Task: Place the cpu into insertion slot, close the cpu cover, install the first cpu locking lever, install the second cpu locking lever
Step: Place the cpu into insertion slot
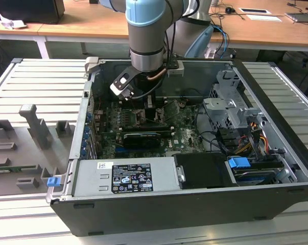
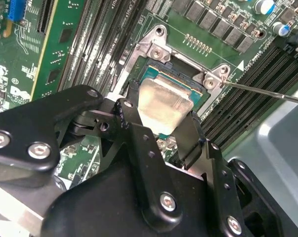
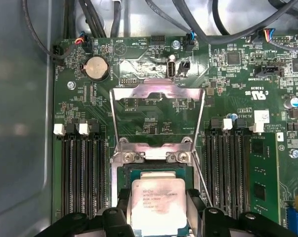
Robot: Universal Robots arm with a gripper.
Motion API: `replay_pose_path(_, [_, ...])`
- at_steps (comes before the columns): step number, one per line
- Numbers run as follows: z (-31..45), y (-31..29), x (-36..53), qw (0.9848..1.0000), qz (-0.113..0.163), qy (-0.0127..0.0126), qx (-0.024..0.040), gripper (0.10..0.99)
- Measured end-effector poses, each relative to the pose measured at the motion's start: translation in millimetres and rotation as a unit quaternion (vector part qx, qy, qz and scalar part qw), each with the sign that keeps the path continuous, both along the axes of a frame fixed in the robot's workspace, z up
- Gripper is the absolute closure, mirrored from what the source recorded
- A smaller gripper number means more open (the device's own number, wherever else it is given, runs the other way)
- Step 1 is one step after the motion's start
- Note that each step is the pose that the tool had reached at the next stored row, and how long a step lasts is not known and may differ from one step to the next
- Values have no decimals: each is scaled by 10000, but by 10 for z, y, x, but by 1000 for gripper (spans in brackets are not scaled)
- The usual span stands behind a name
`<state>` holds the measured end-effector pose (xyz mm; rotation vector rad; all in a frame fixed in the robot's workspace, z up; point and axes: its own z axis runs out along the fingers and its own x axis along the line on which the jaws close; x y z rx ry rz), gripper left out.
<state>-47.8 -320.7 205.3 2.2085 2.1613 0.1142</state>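
cpu [image 3: 157, 207]: flat square chip with a dull silvery top, sitting over the socket [image 3: 153, 170], with black fingers [image 3: 123, 203] gripping two opposite edges.
cpu cover [image 3: 161, 91]: thin silvery frame with an open centre, lying swung open beyond the socket.
locking lever [image 2: 267, 92]: thin wire rod, sticking out beside the socket.

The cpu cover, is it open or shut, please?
Open: the cpu cover is swung back off the socket, board visible through its centre.

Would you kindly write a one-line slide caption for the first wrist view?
Gripper holds the cpu over the socket, with the cpu cover standing open.
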Motion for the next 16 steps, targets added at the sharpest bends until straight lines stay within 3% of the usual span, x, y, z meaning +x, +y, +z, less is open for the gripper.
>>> replay_pose_path(5, [-53,29,-1,10000,-3,1,-39,553])
replay_pose_path(10, [-53,29,0,10000,-2,0,-44,553])
replay_pose_path(12, [-53,29,0,10000,-2,0,-46,478])
replay_pose_path(16, [-18,29,0,10000,-2,0,-48,478])
